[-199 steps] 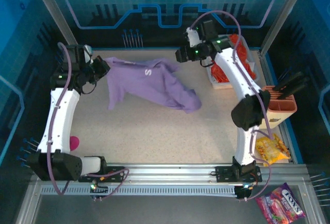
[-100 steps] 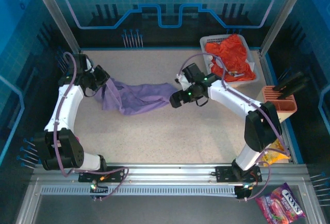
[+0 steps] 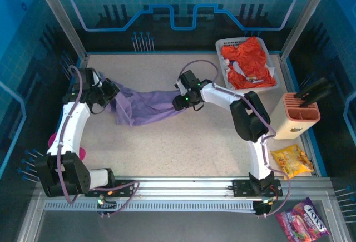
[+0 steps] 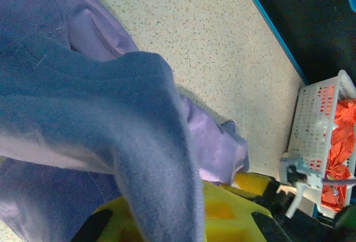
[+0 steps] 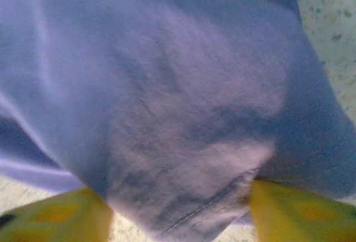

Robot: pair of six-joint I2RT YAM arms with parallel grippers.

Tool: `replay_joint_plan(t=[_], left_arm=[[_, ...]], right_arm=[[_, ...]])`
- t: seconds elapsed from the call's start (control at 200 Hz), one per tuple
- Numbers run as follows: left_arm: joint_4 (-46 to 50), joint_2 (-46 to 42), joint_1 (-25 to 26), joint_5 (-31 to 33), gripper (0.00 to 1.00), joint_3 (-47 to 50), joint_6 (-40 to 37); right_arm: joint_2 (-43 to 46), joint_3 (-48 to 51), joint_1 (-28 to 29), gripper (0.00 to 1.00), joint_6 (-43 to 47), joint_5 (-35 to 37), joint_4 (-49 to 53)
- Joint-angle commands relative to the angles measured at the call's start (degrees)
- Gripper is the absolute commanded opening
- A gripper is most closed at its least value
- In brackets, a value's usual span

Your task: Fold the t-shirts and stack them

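The left pincer [image 3: 113,93] is seen clenched on the left end of the lavender t-shirt [image 3: 146,105], and in the left wrist view the cloth is draped thickly over its yellow fingers [image 4: 222,220]. The right pincer [image 3: 178,103] is set at the shirt's opposite end. In the right wrist view its fingers [image 5: 55,220] are parted, with a hemmed fold of the lavender cloth bunched between them; whether that fold is truly grasped cannot be told. Between the two pincers the shirt is drawn out into a crumpled band across the middle of the speckled surface [image 3: 183,142], its lower edge sagging onto it. The orange-red t-shirt [image 3: 251,59] is heaped, unfolded, in the white basket [image 3: 233,40] at the far right of the surface, well apart from the lavender one.
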State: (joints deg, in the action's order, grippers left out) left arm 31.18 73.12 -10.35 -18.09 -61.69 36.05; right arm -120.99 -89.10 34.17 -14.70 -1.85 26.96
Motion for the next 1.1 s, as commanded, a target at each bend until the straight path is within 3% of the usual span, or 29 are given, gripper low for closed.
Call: replay_joint_plan(t=[0.0,0.065,0.175,0.395,0.43,0.47,0.54,0.705,0.795,0.89,0.971,1.096], left_arm=[[0.43,-1.82,-0.42,-2.37,0.0,1.55,-1.18],[0.98,-2.01,-0.4,-3.19,0.0,1.81,-1.72],[0.28,-2.19,-0.3,-6.13,0.0,2.99,-2.11],[-1.64,-1.93,1.66,-12.91,0.0,4.41,-3.02],[-1.67,-1.8,2.31,-12.73,0.0,4.39,-3.41],[-1.82,-1.63,2.96,-12.47,0.0,4.6,-3.75],[-2.34,-0.92,3.23,-12.51,0.0,5.21,-3.79],[-3.19,1.63,3.23,-12.33,0.0,5.1,-3.62],[-4.03,4.17,3.14,-11.52,0.0,3.97,-3.26],[-2.29,7.34,3.01,-11.47,0.0,1.54,-3.76],[-1.64,8.5,2.72,-10.66,0.03,1.12,-3.99],[-1.53,9.47,1.7,-9.93,0.12,1.34,-4.87]], right_arm=[[-1.35,-2.97,0.72,0.18,-2.92,3.95,1.77],[1.57,0.55,0.81,0.0,-2.97,6.36,1.13],[9.91,6.01,0.67,0.0,-1.56,6.52,3.75],[29.8,10.66,0.13,0.0,-1.03,-2.47,16.08],[31.36,9.97,-0.3,0.04,-1.13,-3.43,17.64],[31.71,8.1,-1.04,0.07,-1.1,-3.69,20.03],[29.94,3.48,-3.05,0.04,-1.06,-3.51,22.92],[20.14,-7.29,-11.19,0.0,-4.57,-5.1,18.93],[11.75,-14.88,-15.01,0.24,-5.82,-4.73,17.52],[4.51,-22.45,-17.1,0.7,-5.23,-4.62,22.69],[7.38,-16.87,-16.5,0.99,-4.64,-3.23,21.68],[17.94,0.13,-15.98,1.0,-5.77,-2.36,15.92]])
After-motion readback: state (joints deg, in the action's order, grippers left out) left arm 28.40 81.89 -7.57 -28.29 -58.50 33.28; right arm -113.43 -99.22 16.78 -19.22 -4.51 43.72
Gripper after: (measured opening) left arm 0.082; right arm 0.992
